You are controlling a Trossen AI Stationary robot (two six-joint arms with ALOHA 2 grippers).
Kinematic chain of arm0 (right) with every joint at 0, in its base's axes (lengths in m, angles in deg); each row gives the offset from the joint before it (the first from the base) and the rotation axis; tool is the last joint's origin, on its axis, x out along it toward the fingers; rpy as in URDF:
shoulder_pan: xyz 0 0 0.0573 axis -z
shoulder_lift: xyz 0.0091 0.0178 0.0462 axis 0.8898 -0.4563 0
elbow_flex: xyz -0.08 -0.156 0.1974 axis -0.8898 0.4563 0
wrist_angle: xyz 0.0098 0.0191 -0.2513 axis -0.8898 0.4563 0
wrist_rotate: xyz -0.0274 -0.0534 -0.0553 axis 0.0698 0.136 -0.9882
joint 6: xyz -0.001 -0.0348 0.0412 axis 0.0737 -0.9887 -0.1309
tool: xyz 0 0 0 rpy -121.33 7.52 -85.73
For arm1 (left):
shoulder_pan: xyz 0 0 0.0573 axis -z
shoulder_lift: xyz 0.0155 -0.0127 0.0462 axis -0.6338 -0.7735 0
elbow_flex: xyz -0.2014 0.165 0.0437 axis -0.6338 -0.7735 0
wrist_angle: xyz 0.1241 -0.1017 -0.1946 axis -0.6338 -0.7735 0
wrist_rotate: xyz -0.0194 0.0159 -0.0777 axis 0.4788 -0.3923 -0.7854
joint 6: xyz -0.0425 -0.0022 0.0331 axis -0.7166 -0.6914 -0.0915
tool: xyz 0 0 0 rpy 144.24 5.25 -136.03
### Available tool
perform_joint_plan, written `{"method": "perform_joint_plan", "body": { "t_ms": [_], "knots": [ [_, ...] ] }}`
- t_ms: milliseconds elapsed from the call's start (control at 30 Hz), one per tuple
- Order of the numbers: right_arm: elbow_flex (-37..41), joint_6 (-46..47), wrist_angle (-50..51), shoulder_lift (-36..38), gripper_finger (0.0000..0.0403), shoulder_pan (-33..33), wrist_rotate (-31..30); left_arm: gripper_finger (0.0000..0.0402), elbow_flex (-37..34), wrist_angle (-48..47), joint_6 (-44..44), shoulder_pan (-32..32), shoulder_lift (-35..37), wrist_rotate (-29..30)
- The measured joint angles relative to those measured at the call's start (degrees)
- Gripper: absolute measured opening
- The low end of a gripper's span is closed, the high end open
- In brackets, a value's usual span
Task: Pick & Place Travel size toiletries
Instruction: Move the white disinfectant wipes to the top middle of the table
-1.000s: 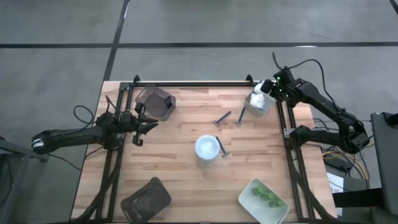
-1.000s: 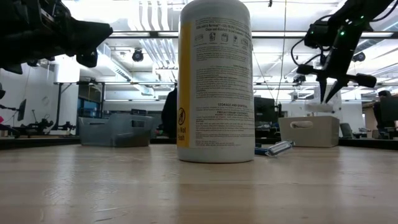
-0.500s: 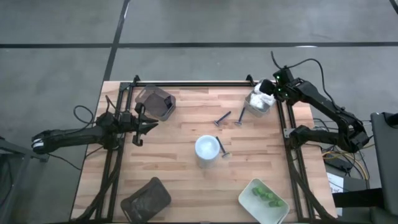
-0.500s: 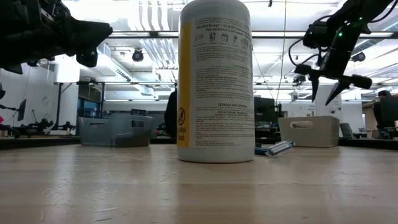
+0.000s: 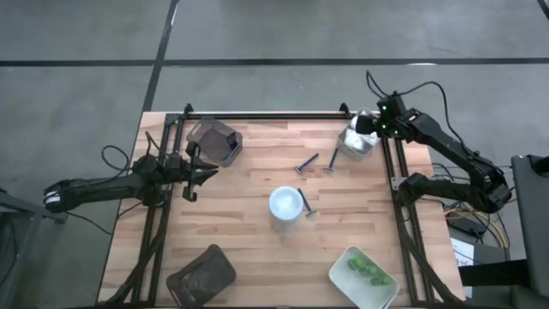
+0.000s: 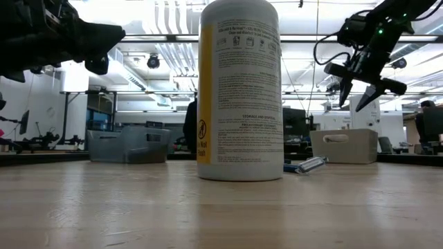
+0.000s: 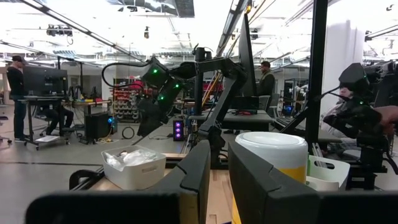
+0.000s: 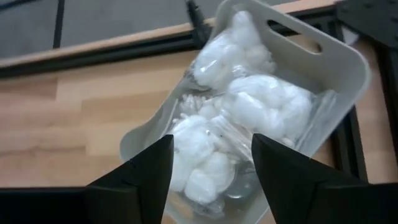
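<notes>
Right hand [image 8: 208, 177]: your fingers are spread and empty above the pale tray [image 8: 348, 68] at the counter's far right corner, apparently just after a drop.
White packets [image 8: 249, 118]: heaped in that tray, no clear axis.
Razors [image 5: 306, 163]: flat mid-counter, handles slanting.
Yellow bottle [image 6: 239, 90]: upright at centre.
Left hand [image 5: 190, 174]: nearly pressed together, waiting at the left edge.

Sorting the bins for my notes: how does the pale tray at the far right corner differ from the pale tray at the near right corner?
The far tray holds white lumpy packets; the near tray holds small green pieces. The far tray sits under the open right tool; no arm is near the near tray. Both are pale and rectangular.
</notes>
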Motion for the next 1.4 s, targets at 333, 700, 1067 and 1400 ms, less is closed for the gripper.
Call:
{"method": "perform_joint_plan", "body": {
  "t_ms": [333, 700, 1067, 1400],
  "knots": [
    [0.0, -1.59, -0.45, -0.03, 0.0209, -7.46, 6.8, 0.0062, 0.0, -0.02, 0.0, -0.01, 0.02, -0.02],
    [0.0, 0.43, -3.26, -0.01, 0.0195, -19.32, 9.16, 0.0062, 0.0, -0.02, 0.0, -0.01, 0.01, -0.02],
    [-4.95, -3.48, -2.97, 0.04, 0.0173, -25.49, 13.05, 0.0062, 0.0, -0.02, 0.0, 0.01, 0.02, -0.04],
    [-9.09, -4.11, -2.75, 0.08, 0.0178, -30.78, 13.06, 0.0062, 0.0, -0.02, 0.0, -0.01, 0.02, -0.04]
  ]
}}
